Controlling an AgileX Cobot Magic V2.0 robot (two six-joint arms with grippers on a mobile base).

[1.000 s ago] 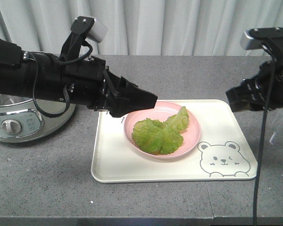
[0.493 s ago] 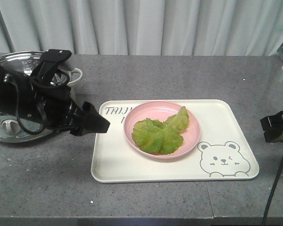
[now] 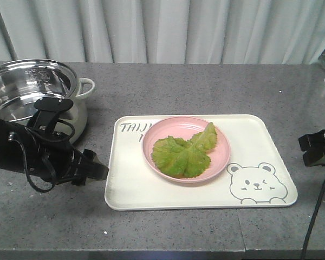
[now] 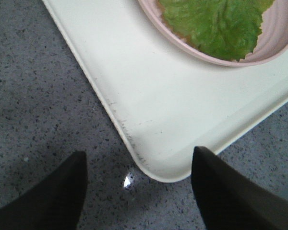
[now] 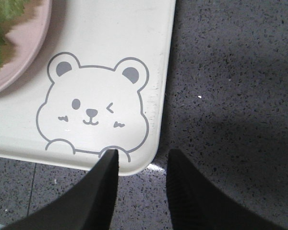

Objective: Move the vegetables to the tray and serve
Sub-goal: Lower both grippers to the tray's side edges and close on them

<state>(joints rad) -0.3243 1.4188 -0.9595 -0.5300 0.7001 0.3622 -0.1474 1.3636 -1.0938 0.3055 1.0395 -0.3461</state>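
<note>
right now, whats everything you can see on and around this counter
lettuce leaves: overlapping so the count is unclear, bright green, on the pink plate
pink plate: one, pink, on the tray, towards its back
tray: one, cream-white, middle of the counter
bear drawing: one, grey, printed in a near corner of the tray
lettering: grey, tray's back edge, partly hidden by the plate
pot: one, shiny steel, no lid, back of the counter beside the tray
counter: one, speckled grey
curtain: pale grey, behind the counter
left fingers: two, black, apart, at the tray's near corner on the pot's side
right fingers: two, black, apart, at the bear's corner
</note>
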